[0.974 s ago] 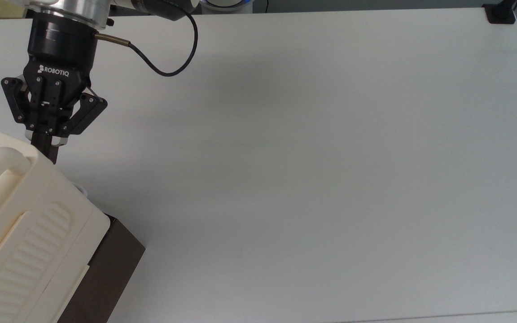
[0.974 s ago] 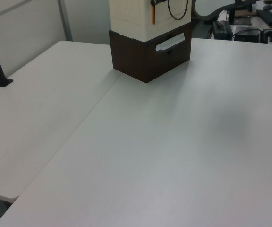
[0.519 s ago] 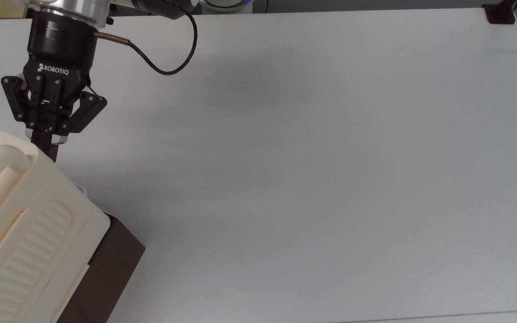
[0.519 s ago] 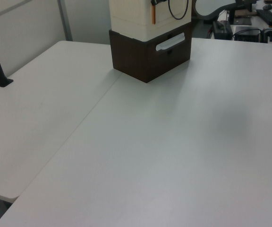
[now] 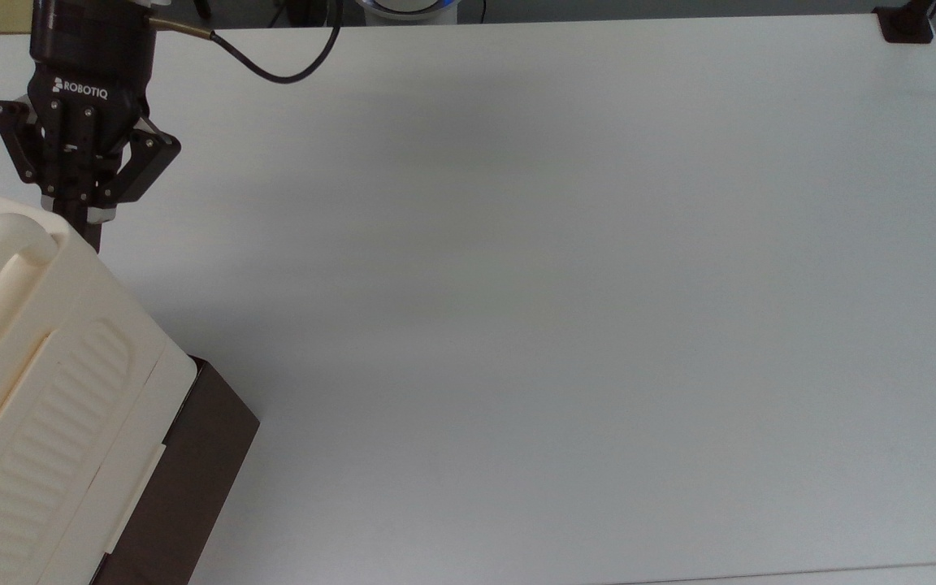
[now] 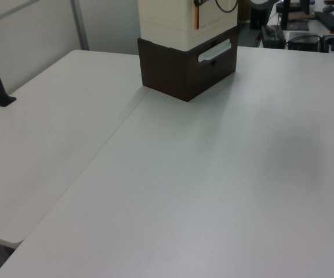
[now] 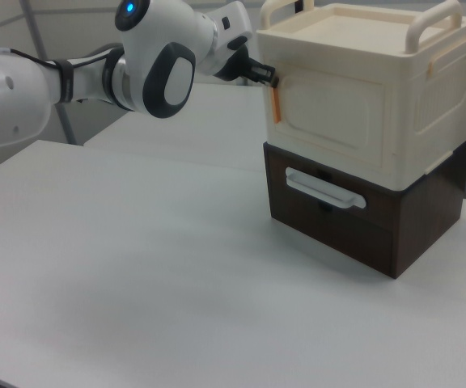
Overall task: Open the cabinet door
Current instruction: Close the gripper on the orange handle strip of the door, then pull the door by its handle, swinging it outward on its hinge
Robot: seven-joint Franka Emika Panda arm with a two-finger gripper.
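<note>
Top view puts the gripper (image 5: 82,219) at the far upper left of the table (image 5: 565,268), its fingers drawn together into a narrow dark stem that runs down behind the cream corner of the cabinet (image 5: 54,390). What they pinch is hidden there. In the right view the gripper (image 7: 264,74) sits at the top of a thin orange tab (image 7: 275,103) on the left edge of the cabinet door (image 7: 334,113), so I judge it closed on that tab.

Compared with a second ago, the gripper has shifted up and to the top view's left, and the whole cabinet has gone with it: the dark brown lower section (image 5: 184,479) has slid in the same direction. In the left view the cabinet (image 6: 187,58) has also slipped toward the left view's right.

The door looks flush with the body in the right view. My reading is that the pull is dragging the cabinet across the table rather than swinging the door, so the task seems barely advanced; the latch probably needs a firmer or differently angled pull.
</note>
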